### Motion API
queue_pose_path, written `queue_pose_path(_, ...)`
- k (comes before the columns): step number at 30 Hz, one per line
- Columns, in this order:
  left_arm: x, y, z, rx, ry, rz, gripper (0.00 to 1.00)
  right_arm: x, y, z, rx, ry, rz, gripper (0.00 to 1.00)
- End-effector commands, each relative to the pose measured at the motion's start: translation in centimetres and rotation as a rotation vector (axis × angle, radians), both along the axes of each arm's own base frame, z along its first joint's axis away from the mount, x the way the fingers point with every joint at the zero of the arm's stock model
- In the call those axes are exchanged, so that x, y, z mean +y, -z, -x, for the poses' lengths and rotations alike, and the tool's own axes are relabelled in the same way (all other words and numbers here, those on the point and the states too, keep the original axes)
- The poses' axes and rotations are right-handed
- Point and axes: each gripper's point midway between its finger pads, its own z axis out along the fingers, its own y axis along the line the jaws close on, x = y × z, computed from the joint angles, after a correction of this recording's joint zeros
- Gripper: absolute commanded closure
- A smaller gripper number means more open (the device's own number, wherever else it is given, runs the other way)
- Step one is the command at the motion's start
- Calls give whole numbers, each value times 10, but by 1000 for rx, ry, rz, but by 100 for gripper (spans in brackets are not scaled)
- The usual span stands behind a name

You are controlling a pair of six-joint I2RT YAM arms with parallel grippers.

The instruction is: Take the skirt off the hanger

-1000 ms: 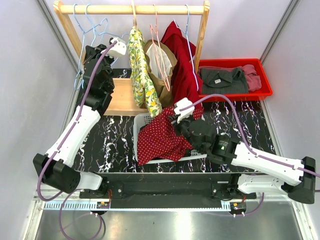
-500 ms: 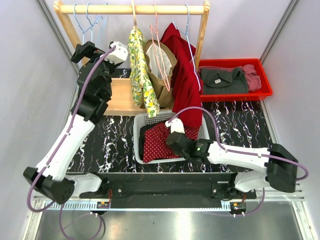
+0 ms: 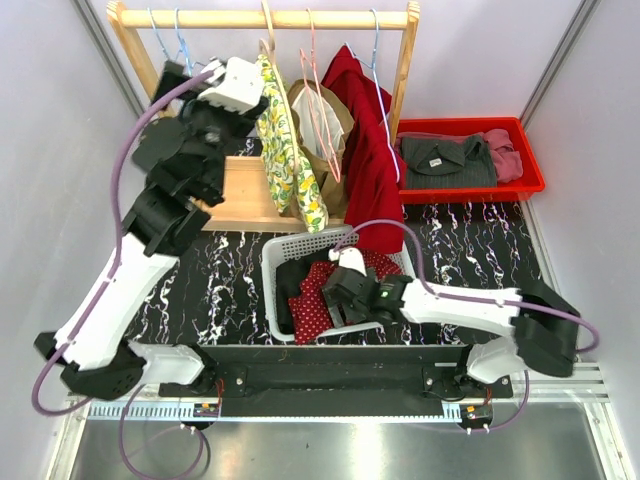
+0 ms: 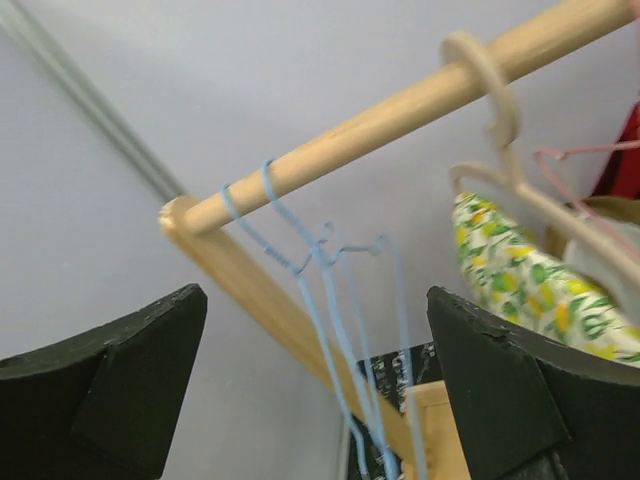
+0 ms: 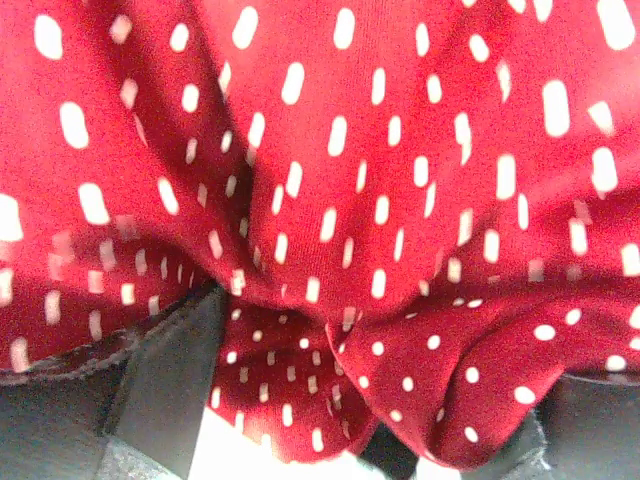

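Observation:
The red skirt [image 3: 318, 298] with white dots lies crumpled in the white basket [image 3: 274, 262], off any hanger. My right gripper [image 3: 330, 300] is low inside the basket on top of it. In the right wrist view the skirt [image 5: 380, 200] fills the picture. A fold of it bulges between the wide-apart fingers [image 5: 165, 370] of the open right gripper [image 5: 370, 400]. My left gripper [image 3: 178, 80] is raised to the wooden rail [image 3: 260, 17] and open. Between its fingers, but farther off, hang bare blue hangers [image 4: 325, 260] on the rail [image 4: 400, 110].
A yellow floral garment [image 3: 285, 150], a brown one [image 3: 325, 130] and a dark red one [image 3: 365, 150] hang on the rail. A red bin [image 3: 470, 185] of folded clothes stands at the back right. The rack's wooden base [image 3: 240, 195] is behind the basket.
The right gripper has carried the skirt down into the basket and opened. The left gripper has opened, risen and swung right near the rail; the blue hangers now hang free.

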Motion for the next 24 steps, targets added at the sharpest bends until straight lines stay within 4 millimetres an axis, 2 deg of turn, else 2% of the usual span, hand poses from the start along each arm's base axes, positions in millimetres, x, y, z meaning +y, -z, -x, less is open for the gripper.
queue_pose_path(1, -49, 24, -24, 102, 79, 60, 1, -17, -77, 3, -139, 13, -126, 4)
queue_pose_path(2, -54, 24, -26, 119, 89, 95, 1, -17, -94, 0, -177, 8, -165, 0)
queue_pose_path(4, -69, 40, -42, 164, 91, 129, 1, -20, -145, -4, -270, -12, -257, 0)
queue_pose_path(6, -79, 49, -51, 192, 87, 135, 1, -22, -178, -6, -311, -25, -299, 0)
queue_pose_path(9, -88, 59, -61, 213, 84, 165, 1, -24, -202, -3, -331, -49, -325, 0)
queue_pose_path(19, -98, 67, -74, 228, 62, 202, 1, -16, -221, 10, -327, -110, -460, 0)
queue_pose_path(24, -98, 54, -74, 203, 64, 223, 1, -12, -227, 11, -336, -126, -486, 0)
